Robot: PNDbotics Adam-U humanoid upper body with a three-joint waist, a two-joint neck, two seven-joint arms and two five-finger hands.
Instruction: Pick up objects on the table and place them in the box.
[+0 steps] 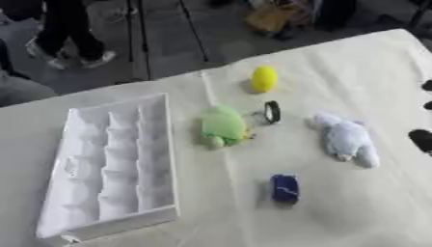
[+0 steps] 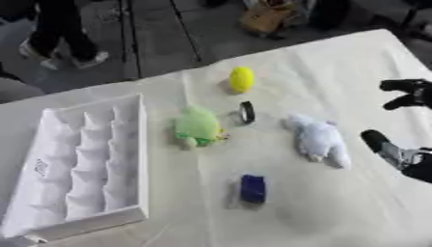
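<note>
Surface: a table point(image 1: 371, 212) under a pale, creased cloth; a dark floor lies beyond its far edge.
Box: a white box point(image 1: 171, 159) with divided compartments sits at the left of the table; no object shows inside it.
Objects: a green plush toy point(image 1: 222, 126) lies just beside the box; a yellow round ball point(image 1: 264, 78) lies farther back; a small black ring point(image 1: 272, 112) stands on edge between them; a white plush toy point(image 2: 318, 139) lies right of centre; a blue block point(image 2: 252, 187) lies nearest the front.
Right hand: the right hand point(image 2: 405, 159) shows at the right edge, near the white plush toy but apart from it; thumb and fingers are spread and it grasps nothing.
Left hand: appears in neither view.
Progress: judged not yet begun.
Handling: the white plush toy is probably light and soft and will compress; take it across the body, not by a limb; the yellow object may roll.
</note>
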